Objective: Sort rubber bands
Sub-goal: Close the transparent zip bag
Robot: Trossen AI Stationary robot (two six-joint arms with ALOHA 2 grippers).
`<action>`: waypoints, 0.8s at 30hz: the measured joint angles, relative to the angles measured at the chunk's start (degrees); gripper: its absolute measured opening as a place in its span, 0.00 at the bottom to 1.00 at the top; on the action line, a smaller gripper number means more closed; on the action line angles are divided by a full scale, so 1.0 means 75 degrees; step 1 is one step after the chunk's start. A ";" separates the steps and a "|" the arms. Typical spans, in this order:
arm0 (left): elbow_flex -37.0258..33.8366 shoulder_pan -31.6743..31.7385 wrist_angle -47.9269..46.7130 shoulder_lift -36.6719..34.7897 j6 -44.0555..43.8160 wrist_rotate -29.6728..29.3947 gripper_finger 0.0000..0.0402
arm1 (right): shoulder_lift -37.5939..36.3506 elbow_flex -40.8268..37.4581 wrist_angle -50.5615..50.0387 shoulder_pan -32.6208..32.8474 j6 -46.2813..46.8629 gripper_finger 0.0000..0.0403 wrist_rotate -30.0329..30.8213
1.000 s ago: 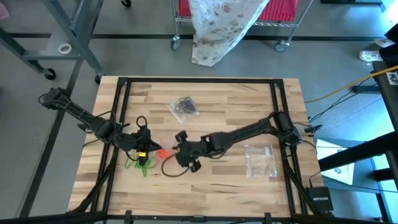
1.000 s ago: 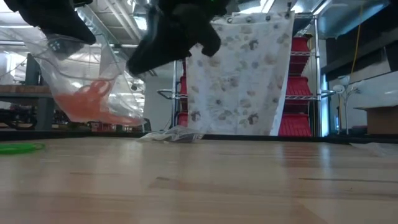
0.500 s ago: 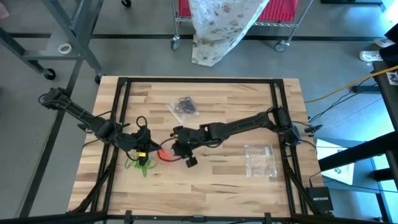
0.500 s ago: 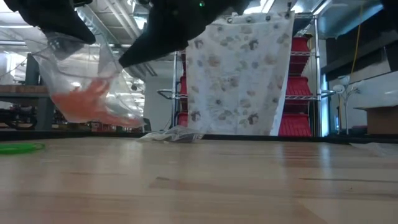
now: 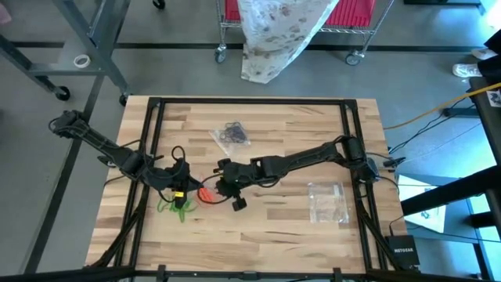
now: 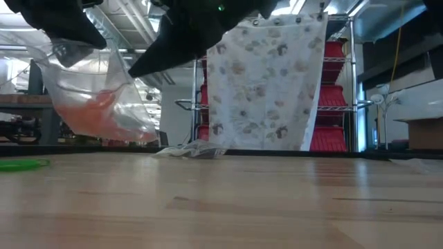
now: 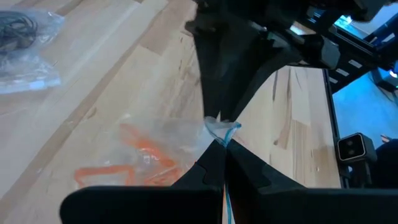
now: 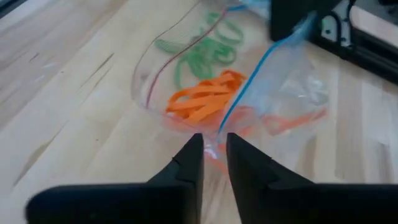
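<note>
I've got the clear plastic zip bag (image 6: 97,104) hanging between both arms, lifted off the wooden counter (image 5: 282,223), with the orange-red rubber bands (image 8: 202,99) bunched in its belly. My left gripper (image 7: 219,163) has its jaws pinched tight on one lip of the bag; on the overhead it sits at about nine o'clock from the counter's centre. My right gripper (image 8: 211,155) shows jaws drawn narrow right at the opposite rim, and it looks to me like they have that lip, though the film is so thin I can't be sure. The loose bright green rubber bands (image 5: 176,207) lie on the counter just below the left gripper, at seven o'clock. The risk I see: if the right side's bite is shallow, any pull apart slips the film out, the mouth collapses and the orange bands spill back among the green ones. Pull too hard and the left pinch may go instead. The bagged black rubber bands (image 5: 232,135) at eleven o'clock and the spare clear bag (image 5: 327,200) at four are well apart.
</note>
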 joint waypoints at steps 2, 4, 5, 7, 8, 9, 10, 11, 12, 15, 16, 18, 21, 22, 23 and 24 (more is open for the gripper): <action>0.0000 0.0000 0.0000 0.0002 0.0000 0.0000 0.00 | 0.0012 -0.0006 -0.0015 0.0007 0.0016 0.11 0.0042; 0.0000 0.0000 0.0002 0.0002 0.0020 0.0000 0.00 | 0.0013 -0.0006 -0.0001 0.0011 0.0013 0.05 0.0050; 0.0000 0.0000 0.0003 0.0001 0.0019 0.0000 0.00 | 0.0013 -0.0006 -0.0005 0.0011 0.0013 0.03 0.0050; 0.0000 0.0000 0.0003 0.0002 0.0013 0.0000 0.00 | 0.0013 -0.0006 -0.0030 0.0005 0.0021 0.01 0.0085; 0.0000 0.0000 0.0003 0.0002 0.0023 0.0000 0.00 | 0.0013 -0.0006 -0.0052 0.0003 0.0044 0.01 0.0160; 0.0000 0.0000 0.0003 0.0000 0.0036 0.0000 0.00 | 0.0013 -0.0006 -0.0063 0.0003 0.0087 0.01 0.0246; 0.0000 0.0000 0.0003 -0.0001 0.0050 0.0000 0.00 | 0.0013 -0.0006 -0.0044 0.0003 0.0112 0.00 0.0298; 0.0000 0.0000 0.0001 -0.0001 0.0050 0.0000 0.00 | -0.0001 -0.0006 -0.0017 0.0003 0.0137 0.00 0.0324; 0.0000 0.0000 0.0000 0.0002 0.0044 0.0000 0.00 | -0.0041 -0.0009 -0.0026 0.0003 0.0156 0.00 0.0333; 0.0000 0.0000 -0.0015 0.0002 0.0056 0.0000 0.00 | -0.0285 -0.0009 -0.0095 0.0008 0.0188 0.00 0.0336; 0.0000 0.0000 -0.0050 0.0001 0.0084 0.0000 0.00 | -0.0401 -0.0009 -0.0125 0.0008 0.0267 0.00 0.0336; 0.0003 0.0000 -0.0179 0.0010 0.0087 -0.0003 0.00 | -0.0602 -0.0006 -0.0232 0.0008 0.0408 0.00 0.0336; 0.0006 0.0000 -0.0538 0.0152 0.0073 -0.0066 0.00 | -0.0772 -0.0006 -0.0353 0.0011 0.0708 0.00 0.0285; 0.0006 -0.0003 -0.0632 0.0226 0.0058 -0.0117 0.00 | -0.0804 -0.0006 -0.0368 0.0011 0.0801 0.00 0.0212; 0.0006 -0.0003 -0.0751 0.0305 0.0058 -0.0174 0.00 | -0.0848 -0.0006 -0.0377 0.0011 0.0955 0.00 0.0159; 0.0006 -0.0003 -0.0866 0.0390 0.0058 -0.0227 0.00 | -0.0876 -0.0006 -0.0428 0.0011 0.1136 0.00 0.0132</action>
